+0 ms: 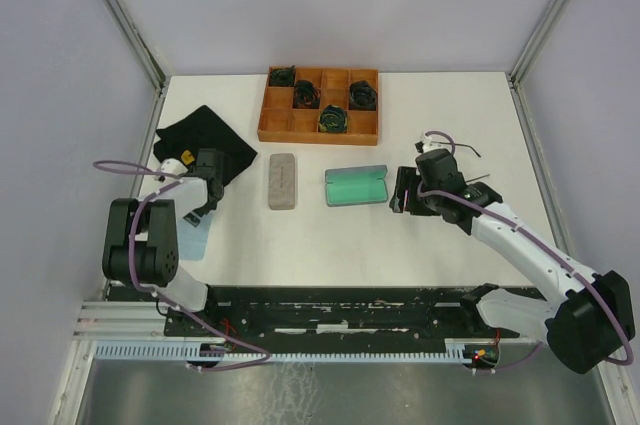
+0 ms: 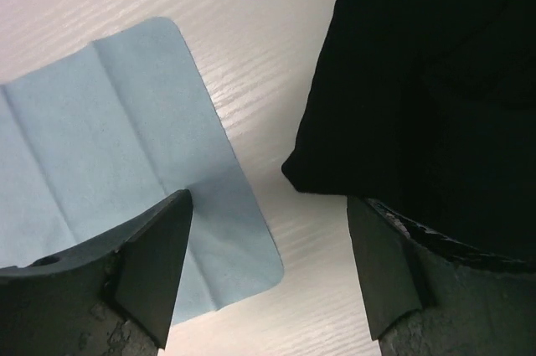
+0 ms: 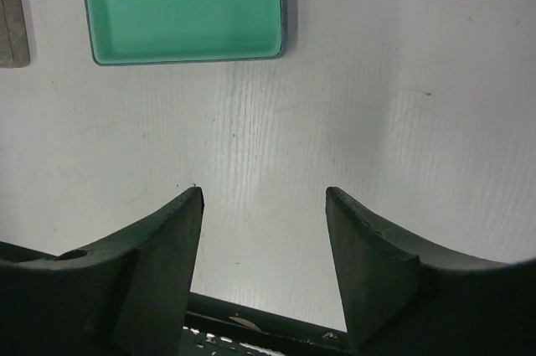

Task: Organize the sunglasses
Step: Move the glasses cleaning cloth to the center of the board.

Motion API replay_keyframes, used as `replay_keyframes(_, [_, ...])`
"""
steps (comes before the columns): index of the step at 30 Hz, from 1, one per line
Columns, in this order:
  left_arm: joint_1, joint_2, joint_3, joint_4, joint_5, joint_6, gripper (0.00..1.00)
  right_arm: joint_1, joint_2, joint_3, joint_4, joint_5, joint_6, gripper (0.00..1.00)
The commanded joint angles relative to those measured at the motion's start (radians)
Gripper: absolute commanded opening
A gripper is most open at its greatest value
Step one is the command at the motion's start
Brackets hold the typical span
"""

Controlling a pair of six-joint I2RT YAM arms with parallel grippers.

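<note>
No sunglasses show plainly in any view. A few thin dark wires stick out beside my right wrist in the top view, and I cannot tell what they are. An open case with a green lining [image 1: 355,186] [image 3: 184,8] lies mid-table, empty. A closed grey case [image 1: 284,181] lies just left of it. My right gripper [image 1: 403,190] [image 3: 264,193] stands open over bare table beside the green case's right end, holding nothing. My left gripper [image 1: 208,203] [image 2: 268,198] is open above the strip of table between a light blue cloth [image 2: 100,147] and a black cloth [image 2: 435,79], with the blue cloth's edge between its fingers.
A wooden compartment tray [image 1: 320,136] at the back holds several dark green coiled bundles [image 1: 333,119]. The black cloth [image 1: 205,140] spreads at the far left. The blue cloth [image 1: 192,237] lies by the left arm's base. Enclosure walls ring the table.
</note>
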Motion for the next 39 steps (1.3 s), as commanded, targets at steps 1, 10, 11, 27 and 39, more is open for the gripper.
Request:
replay_keyframes(1, [0.034, 0.065, 0.011, 0.020, 0.092, 0.025, 0.79, 0.003, -0.006, -0.004, 0.024, -0.001, 0.008, 0.69])
replay_keyframes(10, [0.061, -0.050, -0.134, 0.134, 0.208, 0.005, 0.28, 0.002, -0.005, 0.011, 0.022, -0.006, 0.002, 0.70])
replay_keyframes(11, [0.061, -0.068, -0.152, 0.143, 0.218, 0.007, 0.18, 0.003, -0.008, 0.009, 0.022, -0.006, 0.001, 0.70])
replay_keyframes(27, [-0.074, -0.441, -0.343, 0.121, 0.374, 0.046, 0.03, 0.002, -0.077, 0.036, -0.024, 0.035, -0.003, 0.71])
replay_keyframes(39, [-0.484, -0.564, -0.368, -0.026, 0.250, -0.070, 0.03, 0.002, -0.117, 0.026, -0.054, 0.053, 0.003, 0.71])
